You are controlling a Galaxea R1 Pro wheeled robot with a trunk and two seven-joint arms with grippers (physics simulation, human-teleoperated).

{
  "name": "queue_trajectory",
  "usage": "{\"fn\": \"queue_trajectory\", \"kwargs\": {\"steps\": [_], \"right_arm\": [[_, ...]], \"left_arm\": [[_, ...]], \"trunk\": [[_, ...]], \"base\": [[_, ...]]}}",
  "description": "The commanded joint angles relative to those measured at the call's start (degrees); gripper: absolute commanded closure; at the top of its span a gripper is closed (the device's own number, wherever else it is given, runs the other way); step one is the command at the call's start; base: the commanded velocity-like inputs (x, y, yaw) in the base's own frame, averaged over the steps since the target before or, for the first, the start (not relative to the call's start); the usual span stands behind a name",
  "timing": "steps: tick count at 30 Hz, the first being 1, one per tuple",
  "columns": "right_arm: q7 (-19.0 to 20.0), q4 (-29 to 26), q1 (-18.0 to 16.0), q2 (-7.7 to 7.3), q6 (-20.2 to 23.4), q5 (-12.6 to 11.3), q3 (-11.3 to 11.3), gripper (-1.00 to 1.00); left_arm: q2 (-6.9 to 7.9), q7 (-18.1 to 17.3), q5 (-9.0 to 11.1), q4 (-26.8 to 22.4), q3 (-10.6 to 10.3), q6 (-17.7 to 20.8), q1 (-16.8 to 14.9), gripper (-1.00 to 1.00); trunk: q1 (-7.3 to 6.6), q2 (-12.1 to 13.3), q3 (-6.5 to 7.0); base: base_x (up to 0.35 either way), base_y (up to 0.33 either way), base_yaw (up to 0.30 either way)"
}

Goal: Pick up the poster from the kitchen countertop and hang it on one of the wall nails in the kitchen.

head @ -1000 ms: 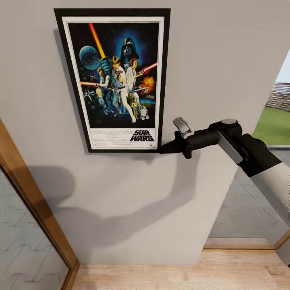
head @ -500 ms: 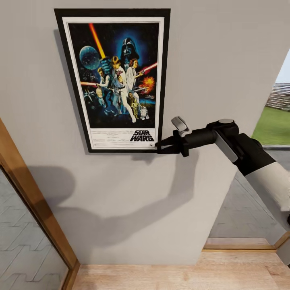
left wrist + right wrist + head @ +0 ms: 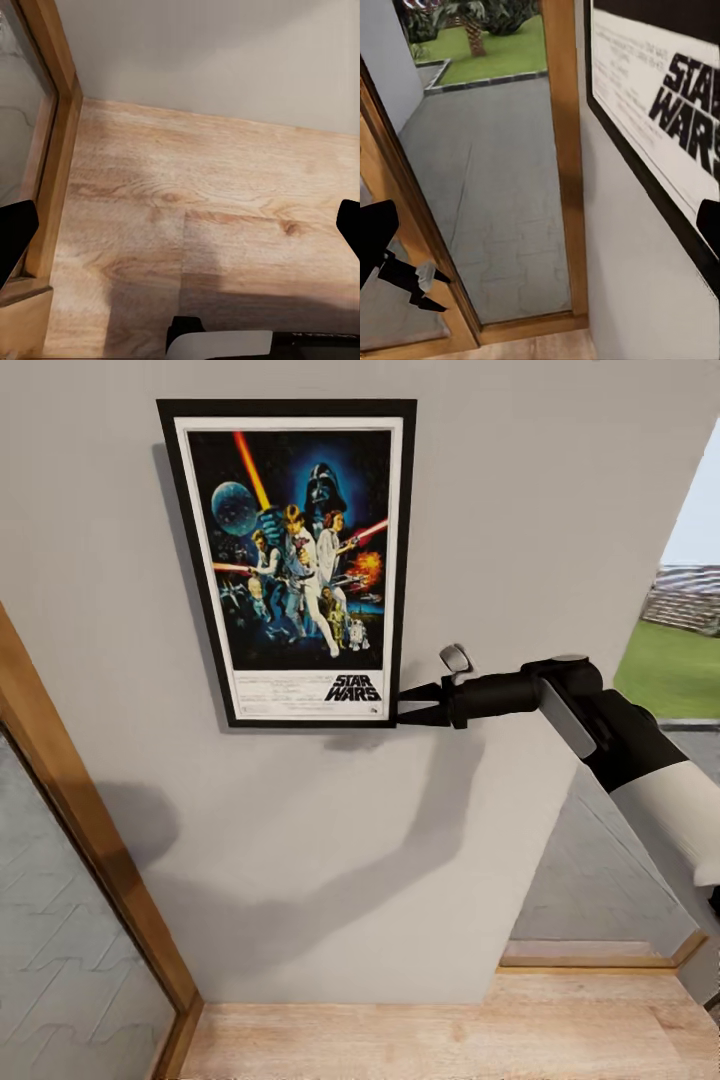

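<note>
Poster hangs flat and upright on the grey wall, high and a little left of centre in the head view, its black frame square to the wall and the "STAR WARS" lettering along the bottom. The right gripper sits at the poster's lower right corner, its two dark fingers spread apart, their tips just at the frame's edge; whether they touch it I cannot tell. In the right wrist view the fingers stand wide at both edges of the picture, with the poster's frame and lettering passing close by one of them. The right arm reaches in from the right, black at the wrist and white further back, and throws a long shadow on the wall below the poster. The left gripper points down at the wood floor, fingers wide apart with nothing between them, near a wooden window frame at the left. Far right, an opening shows grass and paving outside.
</note>
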Motion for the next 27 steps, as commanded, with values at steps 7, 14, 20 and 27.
{"fn": "queue_trajectory", "kwargs": {"steps": [7,14,20,27], "right_arm": [[-0.1,0.0,-0.1,-0.06,0.5,-0.5,0.2,-1.00],[0.0,-0.2,0.0,-0.06,0.4,-0.7,0.2,-1.00],[0.0,-5.5,3.2,-0.06,0.1,-0.6,0.4,-1.00],[-2.0,-14.0,14.9,-0.11,-0.6,0.6,0.4,-1.00]], "left_arm": [[0.00,-0.3,0.1,0.0,0.1,0.0,0.0,-1.00],[-0.05,-0.3,0.1,-0.1,0.1,0.0,0.0,-1.00],[-0.03,-0.3,0.1,-0.1,0.1,0.0,0.0,-1.00],[-0.07,-0.3,0.1,0.0,0.1,0.0,0.0,-1.00]], "trunk": [[0.03,-0.1,-0.12],[0.03,-0.1,-0.12],[0.03,-0.1,-0.12],[0.03,-0.1,-0.12]], "base": [[-0.045,0.000,0.000],[-0.004,0.000,0.000],[0.000,0.000,0.000],[0.000,0.000,0.000]]}}
